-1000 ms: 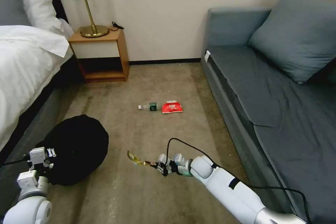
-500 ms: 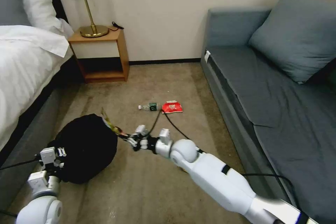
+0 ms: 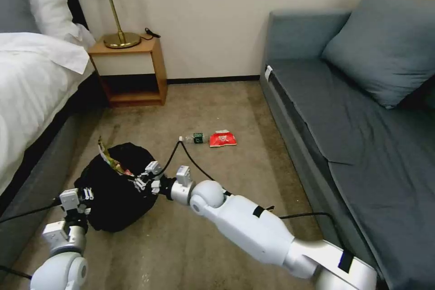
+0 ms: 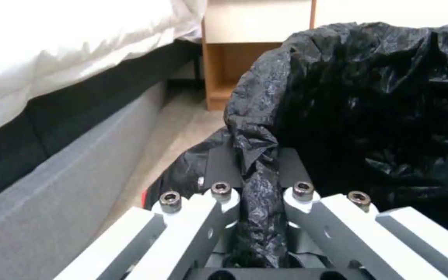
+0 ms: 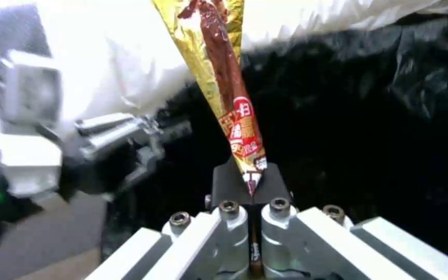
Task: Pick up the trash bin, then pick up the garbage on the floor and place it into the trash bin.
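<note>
right pincer (image 3: 138,182) grips the wrapper (image 3: 110,161) above the trash bin (image 3: 115,190), whose bag the left pincer (image 4: 258,194) seemingly pinches.

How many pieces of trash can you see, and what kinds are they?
Snack wrappers: 1, the gold wrapper held over the trash bin.
Snack packets: 1, the red packet on the floor.
Bottles: 1, the clear bottle beside it.
Total: 3

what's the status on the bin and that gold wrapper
Left gripper shut on the trash bin liner. Right gripper shut on the gold snack wrapper, over the bin mouth. Bottle and red packet on the carpet. Nothing in the way.
</note>
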Motion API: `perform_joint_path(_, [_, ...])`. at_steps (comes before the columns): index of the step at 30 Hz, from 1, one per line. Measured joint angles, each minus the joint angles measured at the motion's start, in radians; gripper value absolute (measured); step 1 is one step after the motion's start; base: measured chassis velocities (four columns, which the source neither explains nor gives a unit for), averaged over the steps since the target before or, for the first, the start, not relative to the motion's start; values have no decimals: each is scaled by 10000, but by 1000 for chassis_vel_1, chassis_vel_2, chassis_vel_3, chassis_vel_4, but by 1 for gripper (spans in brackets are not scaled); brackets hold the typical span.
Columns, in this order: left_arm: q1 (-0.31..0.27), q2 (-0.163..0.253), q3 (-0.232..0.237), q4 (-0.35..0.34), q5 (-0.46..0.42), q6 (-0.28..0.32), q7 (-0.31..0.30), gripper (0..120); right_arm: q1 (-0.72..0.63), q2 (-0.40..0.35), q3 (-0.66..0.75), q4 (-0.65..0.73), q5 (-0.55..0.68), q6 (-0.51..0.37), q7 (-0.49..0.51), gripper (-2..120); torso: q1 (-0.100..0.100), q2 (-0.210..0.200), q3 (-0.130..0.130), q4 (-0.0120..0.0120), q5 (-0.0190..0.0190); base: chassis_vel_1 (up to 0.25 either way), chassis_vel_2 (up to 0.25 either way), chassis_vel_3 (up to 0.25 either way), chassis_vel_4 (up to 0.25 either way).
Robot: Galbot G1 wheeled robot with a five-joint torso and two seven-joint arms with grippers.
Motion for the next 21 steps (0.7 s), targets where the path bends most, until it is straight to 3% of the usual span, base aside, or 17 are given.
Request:
perform_joint_path(9, [79,37,-33,-204,-174,-58,11,5,-62,283,54,-758,-762,159,194,2,0,0,-1,-2,0,0,0,0,0])
perform_joint_path(21, [67,118,-41,-207,-218,-114,11,5,-345,104,-128,-575,-1143,215,298,45,0,0,-1,-2,1,0,0,0,0])
